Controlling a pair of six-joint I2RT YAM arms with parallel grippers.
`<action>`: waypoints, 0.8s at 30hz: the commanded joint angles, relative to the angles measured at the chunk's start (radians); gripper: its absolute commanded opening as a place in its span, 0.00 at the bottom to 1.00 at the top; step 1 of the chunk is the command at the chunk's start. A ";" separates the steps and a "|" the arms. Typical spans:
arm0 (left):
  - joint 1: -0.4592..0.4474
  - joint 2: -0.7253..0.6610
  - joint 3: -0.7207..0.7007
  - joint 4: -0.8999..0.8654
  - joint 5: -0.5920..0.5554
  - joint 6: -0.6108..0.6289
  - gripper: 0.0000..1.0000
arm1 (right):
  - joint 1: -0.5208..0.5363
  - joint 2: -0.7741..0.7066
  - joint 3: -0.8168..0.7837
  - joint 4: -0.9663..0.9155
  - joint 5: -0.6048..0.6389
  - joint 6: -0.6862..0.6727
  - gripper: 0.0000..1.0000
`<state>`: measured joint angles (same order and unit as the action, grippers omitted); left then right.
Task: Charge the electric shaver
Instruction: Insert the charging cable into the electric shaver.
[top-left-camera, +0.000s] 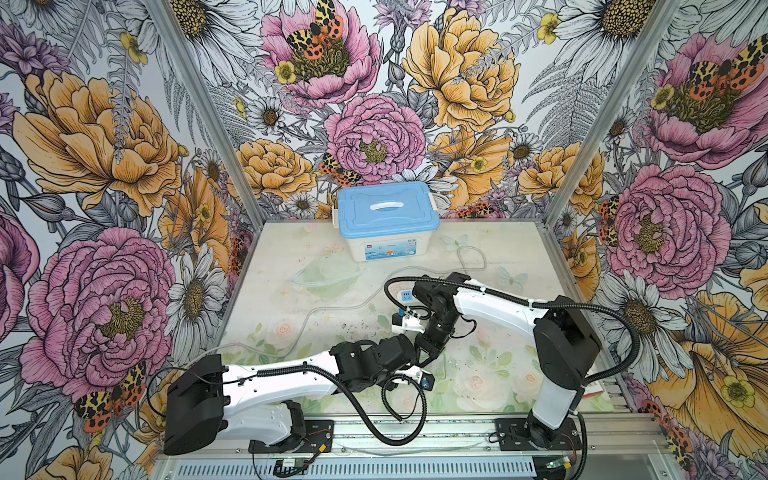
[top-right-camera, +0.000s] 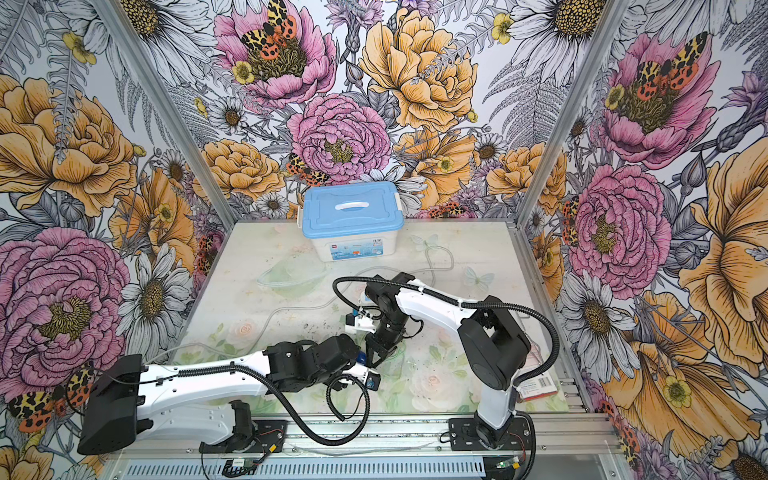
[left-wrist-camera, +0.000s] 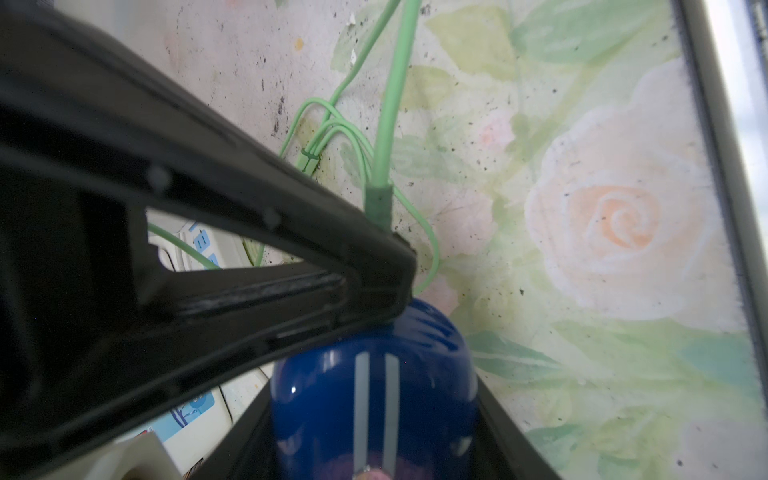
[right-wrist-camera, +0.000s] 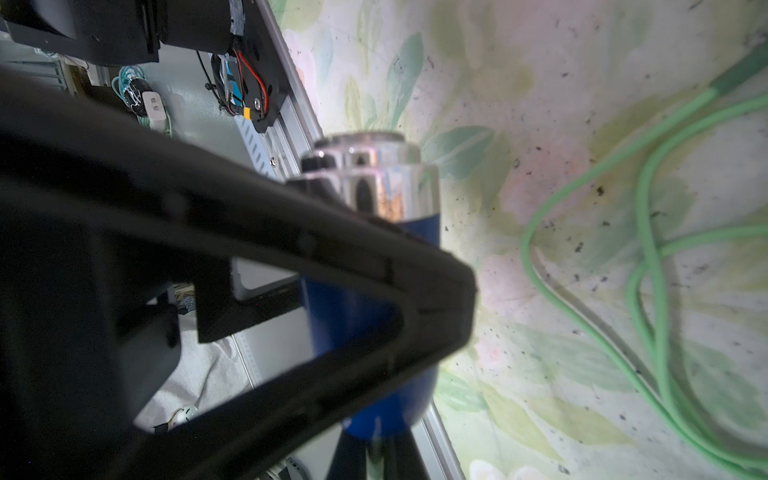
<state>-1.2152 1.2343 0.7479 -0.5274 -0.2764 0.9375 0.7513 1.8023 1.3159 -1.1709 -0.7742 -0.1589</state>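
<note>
Left wrist view: left gripper (left-wrist-camera: 374, 440) clamps the blue electric shaver (left-wrist-camera: 328, 395); right gripper (left-wrist-camera: 392, 266) is pinched closed on the green cable (left-wrist-camera: 392, 104) plug at the shaver's rounded end.

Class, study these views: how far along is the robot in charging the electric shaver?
Done: the left gripper is closed on the electric shaver. In hand: the right gripper, shut, sits at the shaver's rounded end, where the green cable and its plug vanish behind it; whether it grips the plug is unclear. Left: confirming the plug is seated, and the cable's link to the power strip, which is hidden.
</note>
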 joint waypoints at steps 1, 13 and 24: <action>-0.059 -0.020 0.048 0.414 0.278 -0.036 0.00 | -0.017 0.023 0.095 0.443 -0.026 0.007 0.00; -0.041 0.001 0.045 0.581 0.244 -0.151 0.00 | -0.026 -0.010 0.017 0.598 -0.024 0.076 0.00; 0.021 -0.072 -0.064 0.437 0.218 -0.278 0.00 | -0.085 -0.149 -0.090 0.605 0.006 0.107 0.13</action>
<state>-1.1580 1.2228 0.6640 -0.3744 -0.2947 0.7261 0.6918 1.7065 1.2121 -0.9443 -0.7677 -0.0822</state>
